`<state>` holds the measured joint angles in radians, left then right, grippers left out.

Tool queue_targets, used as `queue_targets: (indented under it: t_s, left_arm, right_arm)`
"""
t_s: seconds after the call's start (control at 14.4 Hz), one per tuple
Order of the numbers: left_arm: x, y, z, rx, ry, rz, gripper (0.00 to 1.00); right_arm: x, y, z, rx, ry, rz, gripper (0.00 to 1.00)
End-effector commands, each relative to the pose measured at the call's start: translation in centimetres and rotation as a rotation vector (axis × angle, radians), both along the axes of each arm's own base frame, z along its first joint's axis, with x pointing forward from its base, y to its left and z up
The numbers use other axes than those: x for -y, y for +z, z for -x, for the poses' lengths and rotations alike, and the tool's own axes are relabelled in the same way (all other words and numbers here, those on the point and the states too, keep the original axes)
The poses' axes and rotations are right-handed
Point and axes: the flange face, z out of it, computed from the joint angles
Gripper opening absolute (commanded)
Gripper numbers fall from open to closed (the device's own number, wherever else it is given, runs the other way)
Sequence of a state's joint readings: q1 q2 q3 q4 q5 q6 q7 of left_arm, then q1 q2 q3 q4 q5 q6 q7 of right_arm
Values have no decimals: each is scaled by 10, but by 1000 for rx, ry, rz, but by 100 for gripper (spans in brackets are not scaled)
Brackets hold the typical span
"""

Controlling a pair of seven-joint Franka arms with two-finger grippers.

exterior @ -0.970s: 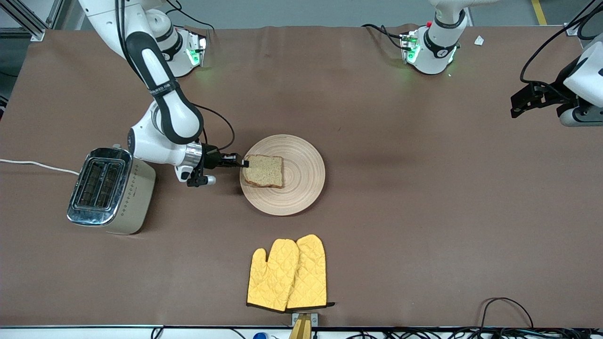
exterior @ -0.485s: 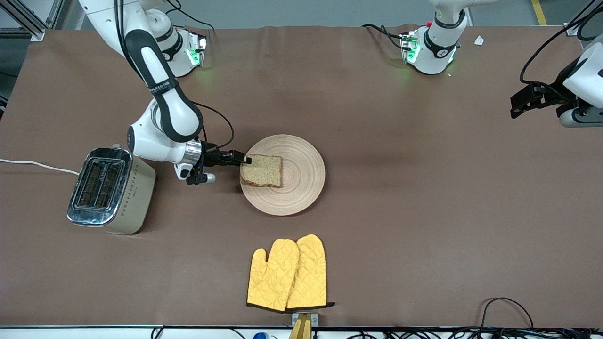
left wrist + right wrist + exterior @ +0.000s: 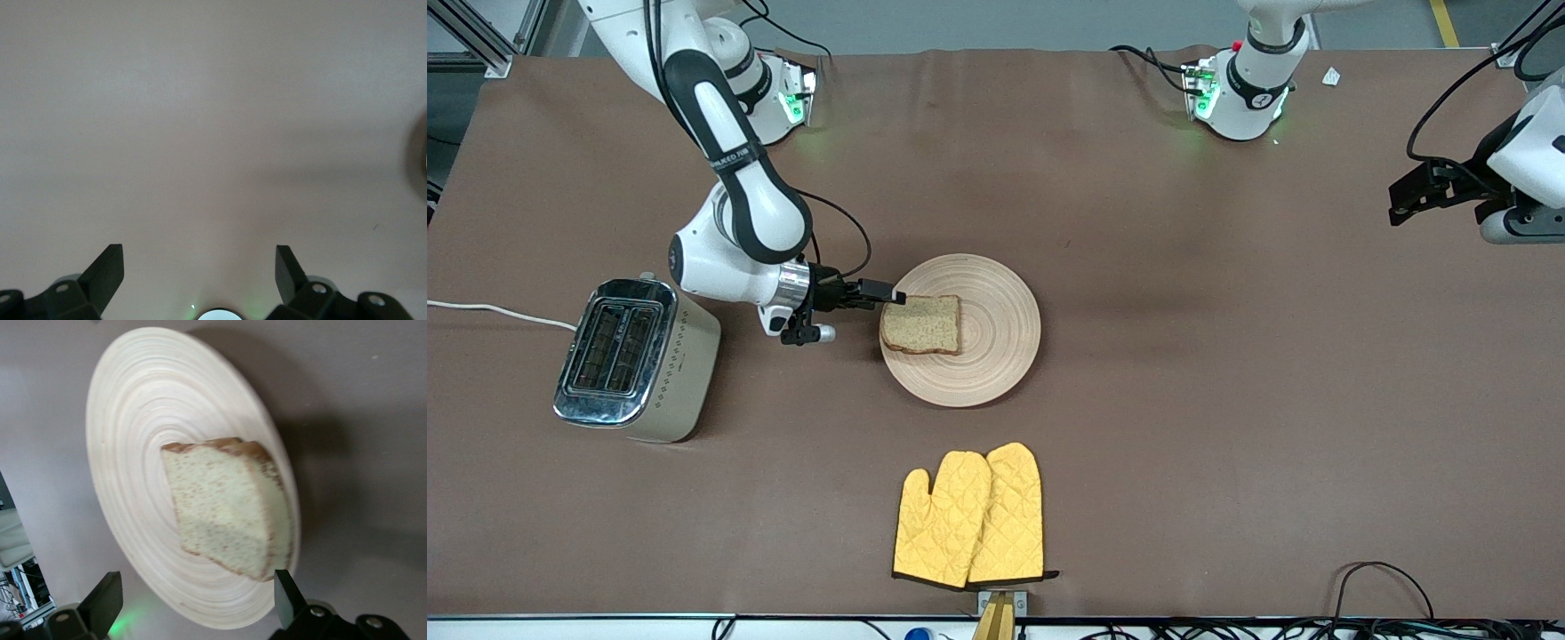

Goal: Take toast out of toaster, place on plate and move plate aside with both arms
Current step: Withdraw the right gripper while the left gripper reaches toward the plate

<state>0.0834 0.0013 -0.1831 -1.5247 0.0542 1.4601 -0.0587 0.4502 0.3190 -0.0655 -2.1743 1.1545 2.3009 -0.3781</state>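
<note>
The toast point(image 3: 922, 324) lies flat on the round light-wood plate point(image 3: 1000, 329), on the half toward the right arm's end of the table. My right gripper point(image 3: 889, 297) hovers at that rim, open, with nothing held. In the right wrist view the toast point(image 3: 223, 513) rests on the plate point(image 3: 147, 407), and the right gripper point(image 3: 197, 587) stands wide, one finger close to the toast's corner. My left gripper point(image 3: 1402, 200) waits over the left arm's end of the table. The left wrist view shows that gripper point(image 3: 200, 260) open over bare brown cloth.
A silver two-slot toaster point(image 3: 636, 360) stands toward the right arm's end, its white cable point(image 3: 498, 311) running off the table. A pair of yellow oven mitts point(image 3: 971, 516) lies nearer the front camera than the plate.
My right gripper has opened and let go of the toast, which has settled flat on the plate. The gripper rose slightly. The left arm has barely moved.
</note>
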Motion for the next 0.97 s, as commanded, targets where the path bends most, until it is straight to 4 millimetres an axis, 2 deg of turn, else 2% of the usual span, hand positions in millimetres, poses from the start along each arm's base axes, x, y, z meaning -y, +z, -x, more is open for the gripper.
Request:
queue_targets:
  t_s: [0.0, 0.07, 0.21, 0.35, 0.48, 0.62, 0.9]
  left_arm:
    - [-2, 3, -3, 9, -19, 6, 100]
    - [-2, 2, -3, 8, -19, 6, 100]
    - [-2, 4, -3, 11, -19, 6, 100]
    - [-2, 4, -3, 11, -19, 6, 100]
    - [-2, 4, -3, 11, -19, 6, 100]
    - [-2, 4, -3, 11, -19, 6, 100]
    - [2, -2, -7, 11, -20, 9, 100]
  right_arm:
    - [9, 29, 18, 12, -19, 0, 100]
    - [12, 28, 20, 12, -4, 17, 100]
    - [26, 40, 20, 40, 5, 38, 100]
    - [57, 57, 17, 94, 54, 111, 100]
    - [107, 82, 7, 157, 90, 195, 100]
    - [154, 118, -1, 184, 157, 270, 100]
    - [232, 219, -21, 188, 229, 398, 100]
